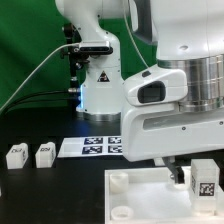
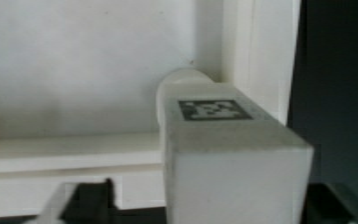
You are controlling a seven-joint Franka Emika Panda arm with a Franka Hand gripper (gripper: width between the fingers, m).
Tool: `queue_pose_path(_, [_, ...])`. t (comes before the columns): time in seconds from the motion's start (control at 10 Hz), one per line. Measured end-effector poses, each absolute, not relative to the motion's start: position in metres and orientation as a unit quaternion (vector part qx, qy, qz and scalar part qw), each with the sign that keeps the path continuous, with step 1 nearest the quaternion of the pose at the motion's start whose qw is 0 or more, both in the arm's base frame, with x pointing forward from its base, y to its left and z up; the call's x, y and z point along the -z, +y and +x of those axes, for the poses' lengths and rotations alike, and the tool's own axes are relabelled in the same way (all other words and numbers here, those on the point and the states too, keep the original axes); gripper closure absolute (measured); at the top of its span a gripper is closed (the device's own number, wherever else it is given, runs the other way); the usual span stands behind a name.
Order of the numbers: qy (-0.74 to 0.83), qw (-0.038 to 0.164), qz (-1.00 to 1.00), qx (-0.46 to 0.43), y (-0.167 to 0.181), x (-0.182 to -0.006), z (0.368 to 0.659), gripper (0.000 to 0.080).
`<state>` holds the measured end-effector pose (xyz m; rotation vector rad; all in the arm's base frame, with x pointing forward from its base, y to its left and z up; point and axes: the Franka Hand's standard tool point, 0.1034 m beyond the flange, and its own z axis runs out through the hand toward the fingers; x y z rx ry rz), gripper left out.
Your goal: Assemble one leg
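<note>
Now, arm (image 1: 170,90): it fills the exterior view's right and hides whatever you might want to see behind it.
Panel (image 1: 140,200): the large white square lies at the near edge of the black table, with two round corner sockets (image 1: 118,182) showing; its near side is cut off.
Marker board (image 1: 100,147): it lies flat beyond the panel, well apart from the work.
Leg (image 1: 203,185): you will find it at the panel's side toward the exterior view's right, directly under the wrist. In the wrist view it stands close against the panel's edge, but you cannot tell whether they touch.
Handling: judge the leg stiff, light and smooth-sided, so it may slip. Grip it on two opposite flat sides and keep off the tagged face (image 2: 211,108).
Spare legs (image 1: 15,154) (image 1: 44,153): two sit side by side at the exterior view's left.
Gripper (image 1: 185,172): it hangs right at the leg, but its fingers are not closed on it, so it does not grip yet; you cannot tell whether they are moving.
Hidden: the socket meant for this leg is not visible but for its rim at the leg's foot.
</note>
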<state>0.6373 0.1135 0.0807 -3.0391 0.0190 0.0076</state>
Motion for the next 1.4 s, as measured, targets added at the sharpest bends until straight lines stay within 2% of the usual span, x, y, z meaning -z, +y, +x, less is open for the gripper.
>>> queue_pose_path(0.1, [0.018, 0.052, -0.998, -0.003, 0.114, -0.081, 0.637, 0.0450])
queue_pose_path(0.2, [0.018, 0.052, -0.998, -0.003, 0.114, -0.081, 0.637, 0.0508])
queue_pose_path(0.5, [0.162, 0.051, -0.985, -0.011, 0.112, -0.080, 0.637, 0.0508])
queue_pose_path(0.6, [0.252, 0.055, -0.966, -0.004, 0.110, -0.080, 0.640, 0.0508])
queue_pose_path(0.9, [0.541, 0.081, -0.837, -0.017, 0.103, -0.078, 0.633, 0.0508])
queue_pose_path(1.0, [0.587, 0.090, -0.805, -0.023, 0.102, -0.078, 0.632, 0.0508])
queue_pose_path(1.4, [0.707, 0.087, -0.701, -0.051, 0.114, -0.079, 0.630, 0.0506])
